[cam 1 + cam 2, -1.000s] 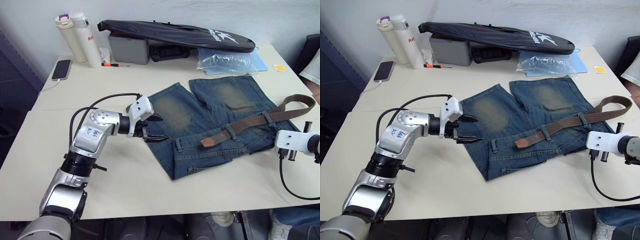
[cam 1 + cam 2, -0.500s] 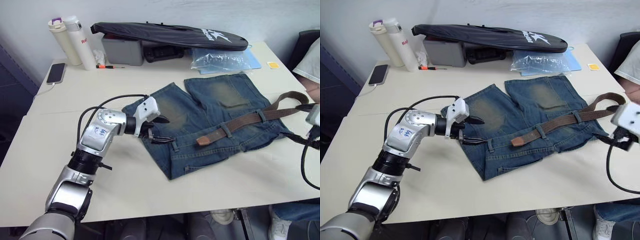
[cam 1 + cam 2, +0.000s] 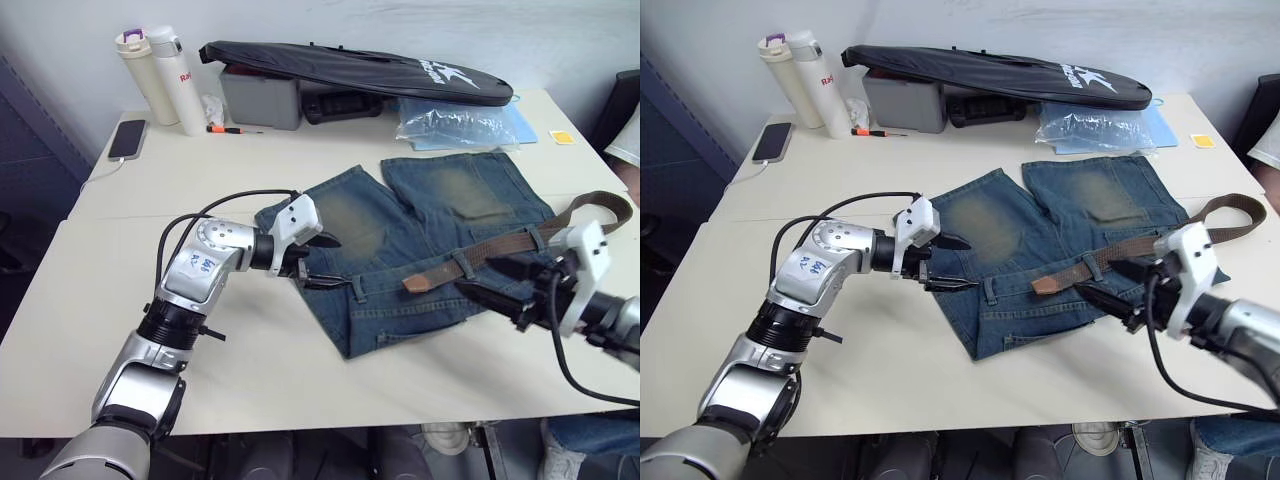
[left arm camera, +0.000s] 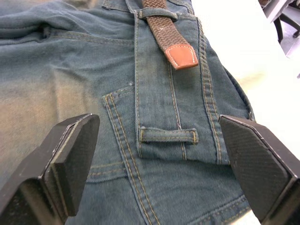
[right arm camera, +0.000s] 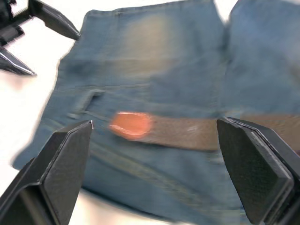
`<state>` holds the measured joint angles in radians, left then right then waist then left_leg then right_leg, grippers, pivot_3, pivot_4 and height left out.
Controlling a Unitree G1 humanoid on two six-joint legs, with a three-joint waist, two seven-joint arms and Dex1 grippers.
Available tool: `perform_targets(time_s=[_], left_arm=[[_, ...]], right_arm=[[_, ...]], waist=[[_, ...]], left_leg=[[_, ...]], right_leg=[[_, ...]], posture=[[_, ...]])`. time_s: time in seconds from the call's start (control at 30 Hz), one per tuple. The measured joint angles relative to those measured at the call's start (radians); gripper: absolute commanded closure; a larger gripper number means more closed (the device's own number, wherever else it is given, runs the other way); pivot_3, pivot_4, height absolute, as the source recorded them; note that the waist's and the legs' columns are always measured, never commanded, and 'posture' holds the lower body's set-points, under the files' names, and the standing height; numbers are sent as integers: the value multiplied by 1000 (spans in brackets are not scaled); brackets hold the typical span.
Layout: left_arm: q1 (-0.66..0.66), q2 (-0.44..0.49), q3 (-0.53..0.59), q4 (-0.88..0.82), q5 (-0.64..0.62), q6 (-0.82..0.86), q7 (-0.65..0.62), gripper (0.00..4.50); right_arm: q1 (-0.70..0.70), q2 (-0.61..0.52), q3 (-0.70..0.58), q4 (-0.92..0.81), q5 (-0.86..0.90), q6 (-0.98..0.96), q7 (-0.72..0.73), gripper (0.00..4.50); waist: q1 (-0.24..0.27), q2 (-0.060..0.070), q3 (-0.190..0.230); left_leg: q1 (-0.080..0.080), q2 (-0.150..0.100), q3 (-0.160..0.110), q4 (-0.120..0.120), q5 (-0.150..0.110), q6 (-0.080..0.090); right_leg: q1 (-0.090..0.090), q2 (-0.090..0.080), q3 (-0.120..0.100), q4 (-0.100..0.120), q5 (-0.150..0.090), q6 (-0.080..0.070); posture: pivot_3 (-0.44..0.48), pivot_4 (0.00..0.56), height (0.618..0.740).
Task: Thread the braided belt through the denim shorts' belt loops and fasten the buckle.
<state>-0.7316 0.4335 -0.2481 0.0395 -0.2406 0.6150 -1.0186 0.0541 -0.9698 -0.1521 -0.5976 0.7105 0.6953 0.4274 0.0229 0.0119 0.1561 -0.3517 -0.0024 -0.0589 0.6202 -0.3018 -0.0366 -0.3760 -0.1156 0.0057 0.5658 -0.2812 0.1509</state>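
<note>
Lying flat on the pale table, the faded blue denim shorts are being kept waist-towards-the-robot so the blue denim belt loops are reachable. The dark-brown braided belt is being carried through two loops, its tan tip resting mid-waistband (the buckle cannot be made out). The left gripper, at nine o'clock of the tip, is being held wide open, empty; the right gripper, at three o'clock, likewise.

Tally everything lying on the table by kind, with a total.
Denim shorts: 1
Braided belt: 1
Bottles: 2
Phone: 1
Black bag: 1
Grey box: 1
Plastic bag: 1
Screwdriver: 1
Yellow tag: 1
Black case: 1
Blue sheet: 1
Total: at least 12
</note>
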Motion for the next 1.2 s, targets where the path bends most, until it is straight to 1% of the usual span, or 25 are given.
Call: perform_targets(time_s=[0.1,0.2,0.23,0.37,0.5,0.63,0.67,0.7,0.77,0.83,0.9,0.97,1.07,1.2], left_arm=[[9,-3,-2,-27,-3,17,5,0],[9,-20,-9,-31,1,6,19,0],[9,-30,-14,-31,6,-3,22,0],[0,-103,-96,-17,36,-78,22,0],[-89,-182,-183,119,129,-229,30,0],[-177,-242,-233,288,211,-384,35,0],[-198,-253,-252,336,239,-427,35,573],[-212,-258,-272,382,270,-471,36,888],[-228,-264,-291,452,311,-538,38,1714],[-250,-284,-310,548,359,-622,51,1714],[-268,-303,-322,620,396,-689,69,1714],[-287,-327,-319,678,409,-737,80,1714],[-304,-354,-307,728,410,-773,85,1714],[-314,-381,-276,740,405,-800,80,1714]], right_arm=[[-32,0,79,0,-125,-62,34,21],[-30,-16,82,-2,-149,-63,96,21],[-25,-28,70,-4,-143,-54,118,21],[3,-107,-45,-12,-77,65,205,21],[-6,-130,-144,-51,-17,195,208,21],[-7,-107,-186,-117,29,290,165,21],[-5,-90,-198,-136,43,311,148,0],[-6,-72,-209,-153,54,330,129,0],[-3,-53,-221,-173,66,355,105,0],[5,-30,-243,-197,73,381,76,0],[13,-24,-259,-212,77,397,57,0],[34,-6,-280,-228,77,402,45,0],[50,-2,-291,-229,76,406,38,0],[52,-2,-291,-231,78,419,37,0]], waist=[[0,0,0],[5,0,0],[6,0,0],[6,-2,0],[6,-5,2],[5,-4,2],[4,-5,2],[3,-5,2],[4,-5,2],[5,-5,2],[8,-5,2],[14,-5,2],[18,-5,2],[22,-5,2]], left_leg=[[0,0,0,0,0,0],[-1,0,-1,0,0,0],[-1,0,-1,1,0,0],[-1,-1,0,2,0,1],[0,0,0,2,-2,4],[-1,0,0,2,-2,4],[-1,0,0,2,-2,4],[-1,0,0,2,-2,4],[-1,0,0,2,-2,4],[-1,0,0,3,-5,9],[-1,0,0,4,-6,10],[-2,0,0,5,-6,12],[-2,0,0,7,-7,12],[-2,0,0,7,-7,12]], right_leg=[[0,0,0,2,0,0],[0,0,0,2,0,0],[1,0,0,2,0,0],[2,-1,0,1,0,0],[1,0,0,-2,0,-1],[0,0,0,-2,-1,-1],[0,0,0,-2,-1,-1],[0,0,0,-2,-1,-1],[0,0,0,-2,-1,-1],[0,0,0,-2,-1,-1],[0,0,-1,-2,-1,-1],[0,0,-1,-2,0,-1],[0,0,-1,-1,0,-1],[0,0,-1,-1,0,-1]], posture=[[0,150,740],[0,150,740],[0,150,740],[0,150,740],[0,150,740],[0,150,740],[0,150,740],[0,150,740],[0,150,740],[0,150,740],[0,150,740],[0,150,740],[0,150,740],[0,150,740]])
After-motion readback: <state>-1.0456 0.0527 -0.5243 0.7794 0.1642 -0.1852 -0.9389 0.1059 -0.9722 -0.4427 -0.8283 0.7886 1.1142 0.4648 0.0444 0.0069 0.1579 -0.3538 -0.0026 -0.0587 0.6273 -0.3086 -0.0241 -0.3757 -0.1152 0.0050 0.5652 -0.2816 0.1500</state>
